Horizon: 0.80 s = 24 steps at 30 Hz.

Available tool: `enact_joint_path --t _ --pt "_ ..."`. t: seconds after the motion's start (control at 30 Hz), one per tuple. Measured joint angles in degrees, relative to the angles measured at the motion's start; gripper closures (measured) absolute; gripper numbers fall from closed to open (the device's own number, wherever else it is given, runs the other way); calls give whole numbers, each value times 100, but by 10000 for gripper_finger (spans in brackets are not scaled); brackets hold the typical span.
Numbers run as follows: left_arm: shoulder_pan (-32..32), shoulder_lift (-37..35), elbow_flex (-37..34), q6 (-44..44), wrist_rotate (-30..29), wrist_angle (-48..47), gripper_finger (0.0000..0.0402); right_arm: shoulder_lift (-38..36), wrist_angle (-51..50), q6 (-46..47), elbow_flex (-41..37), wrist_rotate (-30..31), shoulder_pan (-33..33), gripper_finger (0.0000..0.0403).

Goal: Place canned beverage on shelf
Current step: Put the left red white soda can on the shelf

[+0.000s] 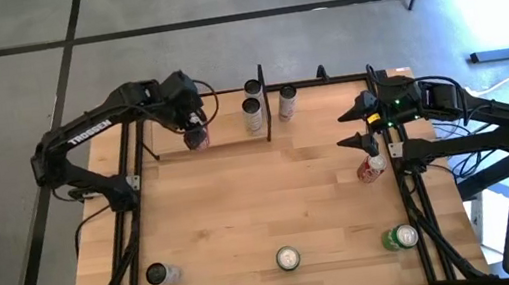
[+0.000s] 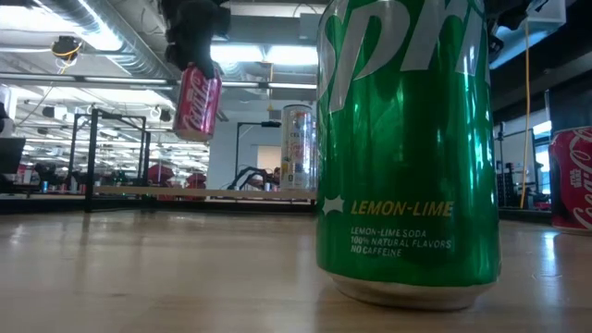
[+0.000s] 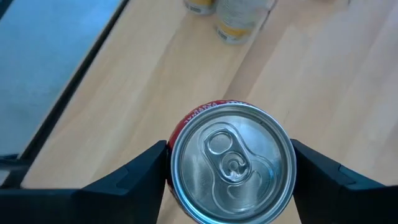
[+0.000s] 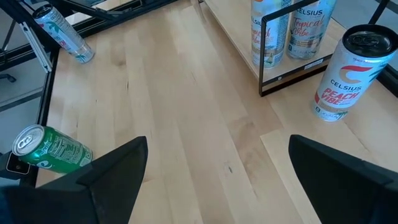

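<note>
Red and silver, the can [image 3: 231, 163] sits upright between the left gripper's [image 1: 194, 131] fingers [image 3: 134, 177], clamped on both sides and lifted clear of the table [image 1: 273, 200]. The shelf [image 1: 233, 134] lies just ahead of this gripper, with two tall cans [image 1: 252, 112] standing further along it by the black divider post [image 1: 264, 100]. To do this well, keep the can level, bring it over bare ledge short of those cans, lower until it rests, then release. The right gripper [image 1: 361, 124] waits with jaws wide and empty.
</note>
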Motion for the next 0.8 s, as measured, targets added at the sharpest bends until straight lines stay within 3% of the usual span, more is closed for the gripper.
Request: enact_joint_path --t 0.27,0.4,0.8 --pt "719 32 -70 639 282 649 151 0 -2 36 0 48 0 27" --pt "1068 222 -70 872 788 1104 151 0 0 37 0 58 0 27" --pt "1481 1502 143 1520 1497 1877 151 0 2 48 0 258 -2 27"
